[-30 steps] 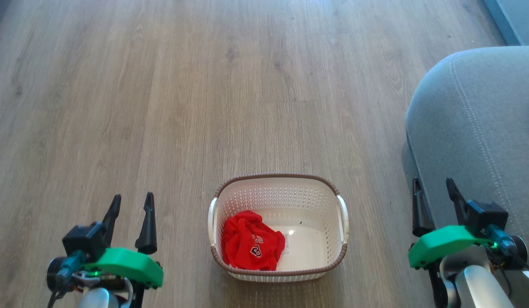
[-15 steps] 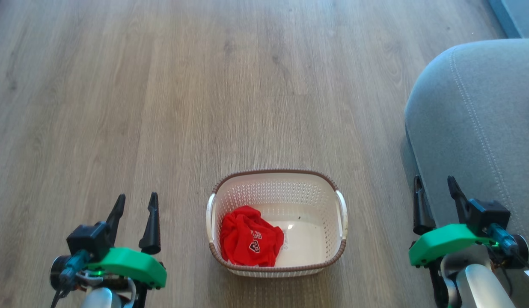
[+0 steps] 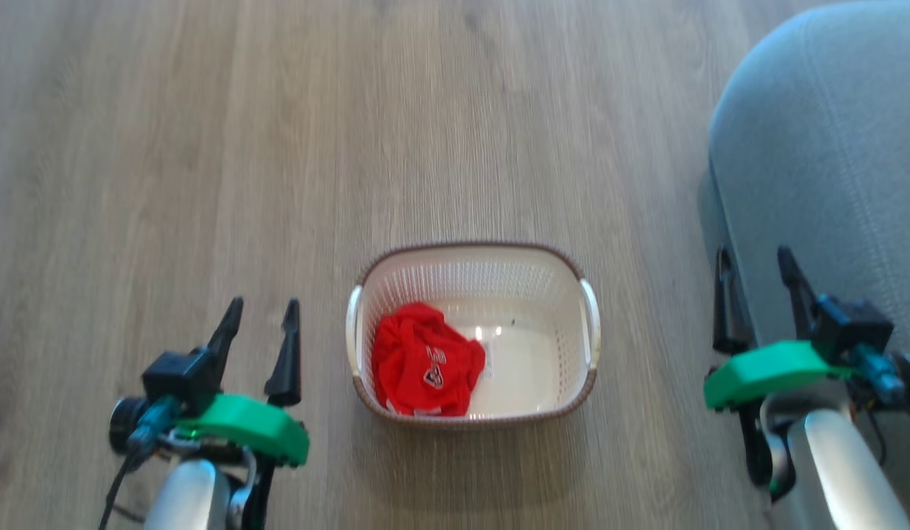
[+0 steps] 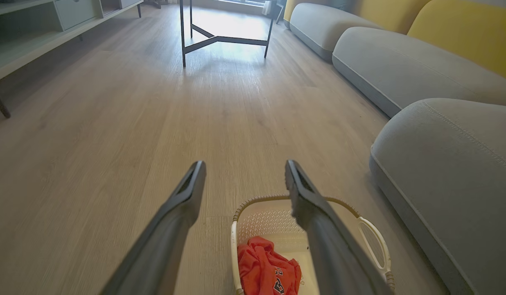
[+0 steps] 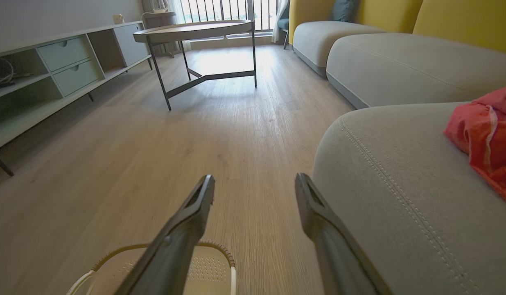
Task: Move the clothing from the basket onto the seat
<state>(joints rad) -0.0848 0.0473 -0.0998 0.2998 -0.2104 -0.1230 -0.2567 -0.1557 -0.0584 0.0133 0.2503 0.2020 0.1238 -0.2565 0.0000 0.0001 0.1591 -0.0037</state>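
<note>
Both grippers are hanging empty, jaws spread wide: left gripper over the floor left of the basket, right gripper near the seat edge. Clothing is lying bunched in the basket's left half, and another garment is lying on the seat.

Risks we are weighing:
- thin fabric snagging the perforated wall
- the light basket lifting along with it
- the right gripper brushing the cushion

Floor far and left is lying open.

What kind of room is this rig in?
Probably a home living room: a long grey sofa, a round coffee table and a low cabinet with drawers on a wood floor.
</note>
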